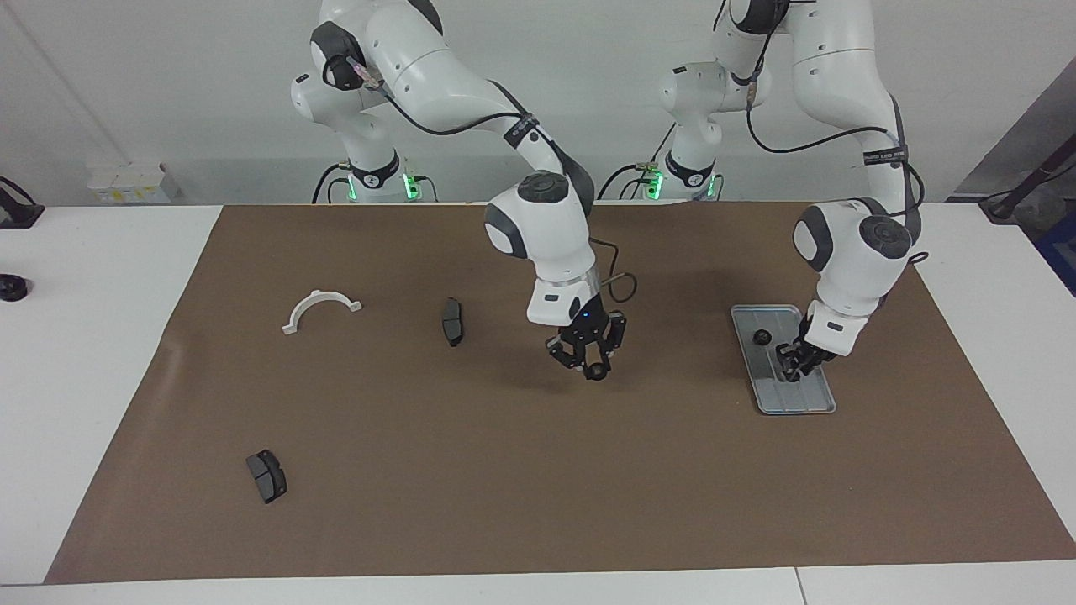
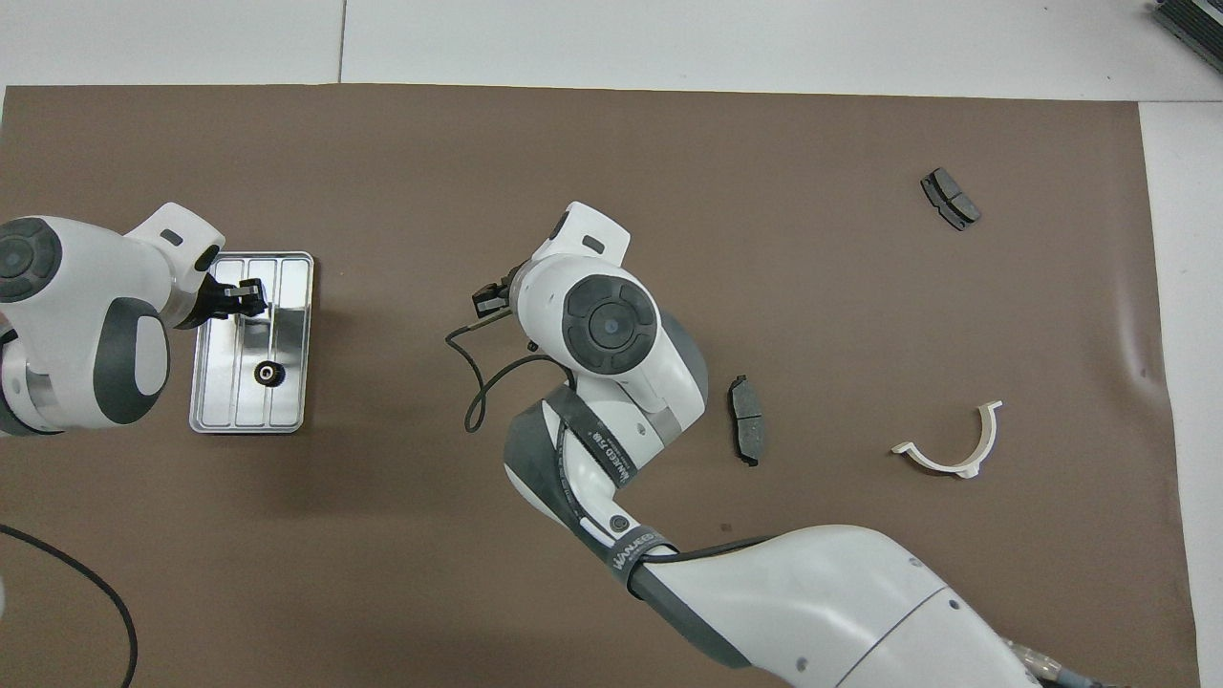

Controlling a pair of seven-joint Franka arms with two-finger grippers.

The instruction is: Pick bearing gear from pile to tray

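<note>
My right gripper (image 1: 591,363) hangs above the middle of the brown mat, shut on a small black ring (image 1: 597,370). In the overhead view its wrist (image 2: 592,325) hides the ring. The silver tray (image 1: 809,400) lies toward the left arm's end of the table and also shows in the overhead view (image 2: 229,401). One black ring (image 1: 762,338) lies in the tray, seen from overhead too (image 2: 267,374). My left gripper (image 1: 794,363) is low over the tray's middle (image 2: 239,298). Two dark brake pads (image 1: 452,321) (image 1: 266,476) and a white half-ring bracket (image 1: 321,309) lie scattered toward the right arm's end.
In the overhead view the brake pads (image 2: 747,419) (image 2: 950,198) and the bracket (image 2: 955,457) lie well apart on the mat (image 2: 611,143). A black cable loop (image 2: 475,382) hangs from my right wrist. A small black object (image 1: 12,287) sits on the white table off the mat.
</note>
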